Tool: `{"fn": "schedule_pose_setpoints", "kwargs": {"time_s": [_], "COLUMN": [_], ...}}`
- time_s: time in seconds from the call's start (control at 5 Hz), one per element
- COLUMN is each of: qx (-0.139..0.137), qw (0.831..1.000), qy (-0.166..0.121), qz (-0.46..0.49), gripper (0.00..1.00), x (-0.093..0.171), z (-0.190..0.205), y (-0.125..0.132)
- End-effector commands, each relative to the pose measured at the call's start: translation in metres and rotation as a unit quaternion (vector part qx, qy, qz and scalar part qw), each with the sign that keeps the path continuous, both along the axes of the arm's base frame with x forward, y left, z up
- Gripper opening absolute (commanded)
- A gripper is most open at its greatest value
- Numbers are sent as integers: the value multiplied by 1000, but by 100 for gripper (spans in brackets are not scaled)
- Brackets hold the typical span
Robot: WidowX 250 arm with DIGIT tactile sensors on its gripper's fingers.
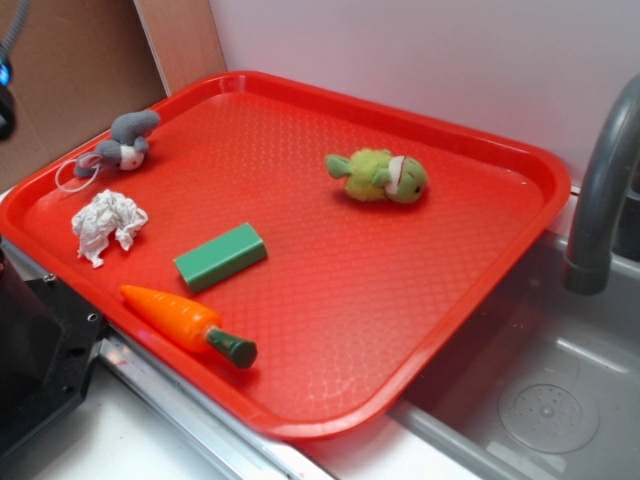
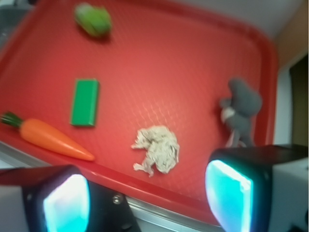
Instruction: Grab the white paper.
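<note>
Wrist view – gripper (image 2: 147, 195) wide open, holding nothing, white paper (image 2: 157, 149) just ahead between the fingers (image 2: 228, 191) – best to descend centred, clear of the plush mouse (image 2: 240, 108).

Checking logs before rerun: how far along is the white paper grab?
Done: nothing yet. The crumpled white paper wad lies untouched on the red plastic tray, between the grey plush mouse and the green rectangular block. In hand: the gripper is open and empty, above the tray's near edge, short of the wad. Left: approach, descend, close, lift.
</note>
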State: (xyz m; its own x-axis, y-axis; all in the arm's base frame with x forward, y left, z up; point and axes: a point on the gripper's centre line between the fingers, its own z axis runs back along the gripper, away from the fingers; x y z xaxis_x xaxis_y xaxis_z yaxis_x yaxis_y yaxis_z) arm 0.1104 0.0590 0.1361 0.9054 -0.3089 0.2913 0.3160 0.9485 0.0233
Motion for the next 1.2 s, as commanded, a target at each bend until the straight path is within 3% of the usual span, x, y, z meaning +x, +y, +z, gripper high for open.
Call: {"fn": "schedule_pose_setpoints", "kwargs": {"time_s": [0.0,0.2,0.6,0.8,1.0], "qx": [41,65,64,62,68], "qw": [998,996,996,995,995], "qy": [26,47,69,73,77], "qz": [31,23,-4,3,8], "gripper": [100,100,100,0,0], "x": [28,35,36,36,40], "z": [-58,-86,-115,-118,-122], "y": [20,22,12,12,13]}}
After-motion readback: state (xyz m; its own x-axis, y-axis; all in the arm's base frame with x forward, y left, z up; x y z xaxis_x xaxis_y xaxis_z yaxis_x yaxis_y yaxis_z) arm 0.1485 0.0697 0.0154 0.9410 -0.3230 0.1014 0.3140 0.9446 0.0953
